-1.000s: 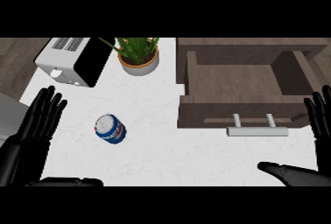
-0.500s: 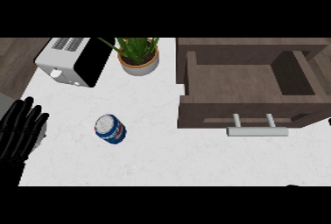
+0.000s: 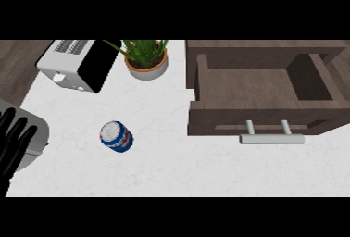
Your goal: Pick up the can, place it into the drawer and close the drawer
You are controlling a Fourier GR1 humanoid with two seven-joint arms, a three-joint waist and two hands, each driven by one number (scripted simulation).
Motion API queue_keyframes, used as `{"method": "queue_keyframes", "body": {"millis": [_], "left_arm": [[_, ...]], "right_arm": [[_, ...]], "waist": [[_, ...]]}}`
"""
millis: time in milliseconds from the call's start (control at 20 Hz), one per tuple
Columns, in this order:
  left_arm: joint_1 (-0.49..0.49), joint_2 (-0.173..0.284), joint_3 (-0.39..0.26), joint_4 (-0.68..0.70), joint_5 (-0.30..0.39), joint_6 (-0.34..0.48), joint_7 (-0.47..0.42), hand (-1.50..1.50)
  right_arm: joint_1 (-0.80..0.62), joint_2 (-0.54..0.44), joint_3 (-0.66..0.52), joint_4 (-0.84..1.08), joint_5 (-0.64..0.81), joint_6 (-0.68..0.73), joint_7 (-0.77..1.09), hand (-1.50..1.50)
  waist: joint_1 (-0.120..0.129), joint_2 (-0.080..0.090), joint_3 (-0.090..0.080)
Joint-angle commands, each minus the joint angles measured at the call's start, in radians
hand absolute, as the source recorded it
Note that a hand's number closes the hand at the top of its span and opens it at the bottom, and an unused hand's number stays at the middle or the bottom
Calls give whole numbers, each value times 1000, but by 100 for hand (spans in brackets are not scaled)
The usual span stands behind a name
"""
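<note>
A blue can (image 3: 117, 137) with a silver top lies on the white counter (image 3: 171, 162), left of centre. The brown wooden drawer (image 3: 263, 88) stands pulled open at the right, its inside bare, with a silver handle (image 3: 271, 137) on its front. My left hand (image 3: 14, 143) shows at the left edge, fingers straight and pointing up, well left of the can and apart from it. My right hand is out of view.
A white and black toaster (image 3: 75, 65) sits at the back left. A potted green plant (image 3: 146, 58) stands beside it, just left of the drawer. A grey object (image 3: 34, 139) lies behind my left hand.
My right hand has left the view. My left hand has drawn back toward the left edge. The can and the drawer have not moved on the counter.
</note>
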Motion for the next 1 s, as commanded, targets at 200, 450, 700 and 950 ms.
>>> {"method": "queue_keyframes", "body": {"millis": [200, 450, 700, 950], "left_arm": [[-33, -68, 21, 60, 75, 42, 21, -150], [-127, -91, -41, 176, 19, 72, 25, -150], [-76, -112, -35, 225, 24, 54, -44, -150], [-178, -87, -5, 423, 30, 41, -123, -150]], "right_arm": [[70, 17, -68, 25, -39, 101, -69, -150], [125, 36, -108, -54, -90, 151, -35, -150], [56, 15, -144, -20, -92, 155, 8, -150], [89, 30, -200, -41, -135, 199, 4, -150]], "waist": [[-1, 0, 0], [-6, 0, 0], [2, 0, 0], [-3, 1, 0]]}}
